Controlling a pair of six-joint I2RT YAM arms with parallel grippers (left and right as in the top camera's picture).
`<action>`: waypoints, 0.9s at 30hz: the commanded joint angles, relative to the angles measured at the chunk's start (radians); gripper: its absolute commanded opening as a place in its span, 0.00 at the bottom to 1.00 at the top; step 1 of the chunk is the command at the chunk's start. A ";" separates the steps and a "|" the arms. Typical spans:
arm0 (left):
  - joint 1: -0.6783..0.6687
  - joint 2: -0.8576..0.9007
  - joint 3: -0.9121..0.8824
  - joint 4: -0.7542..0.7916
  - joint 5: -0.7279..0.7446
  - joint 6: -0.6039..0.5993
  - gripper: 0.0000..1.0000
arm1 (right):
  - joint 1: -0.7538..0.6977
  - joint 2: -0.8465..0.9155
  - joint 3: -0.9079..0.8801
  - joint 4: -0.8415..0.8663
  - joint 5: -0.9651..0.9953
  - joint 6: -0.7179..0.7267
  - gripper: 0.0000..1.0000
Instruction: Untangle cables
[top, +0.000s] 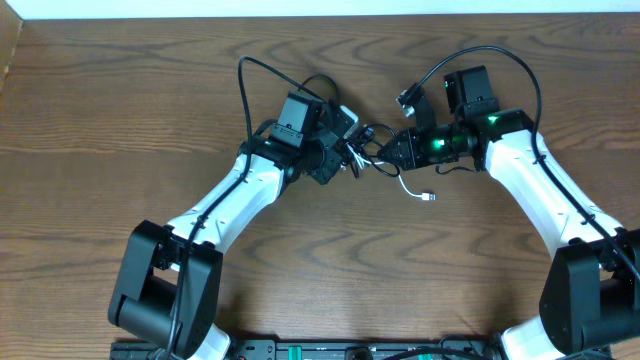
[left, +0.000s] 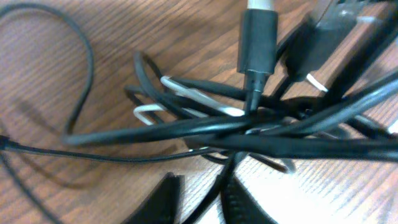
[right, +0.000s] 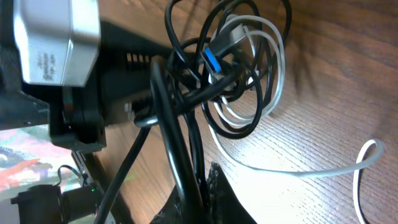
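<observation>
The cables (top: 372, 150) lie as one knot of thin black cords and one white cord (top: 415, 190) between my two grippers at mid-table. My left gripper (top: 347, 152) meets the knot from the left; in the left wrist view its fingertips (left: 202, 183) have closed to a narrow gap with a thin black cord (left: 217, 186) running through it. A black plug (left: 256, 43) points up away from the bundle. My right gripper (top: 392, 152) is shut (right: 202, 186) on thick black strands (right: 177, 143) leading up into the tangle. A blue-tongued plug (right: 214, 59) sits inside the white loops (right: 273, 74).
The white cord's loose end (right: 367, 155) trails off over the wood toward the table front. The left arm's silver block (right: 59, 43) stands close behind the knot. Thicker arm wires arch over each wrist (top: 245, 90) (top: 500, 60). The table's back edge (top: 320, 10) runs along the top.
</observation>
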 joint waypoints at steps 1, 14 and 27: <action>-0.002 -0.002 0.009 -0.038 -0.064 -0.003 0.08 | 0.002 -0.008 0.004 0.005 -0.005 0.010 0.01; 0.100 -0.384 0.009 -0.195 -0.113 -0.089 0.08 | -0.035 -0.008 0.004 0.000 0.198 0.174 0.01; 0.338 -0.458 0.009 -0.187 -0.172 -0.180 0.34 | -0.034 -0.009 0.004 -0.020 0.179 0.172 0.01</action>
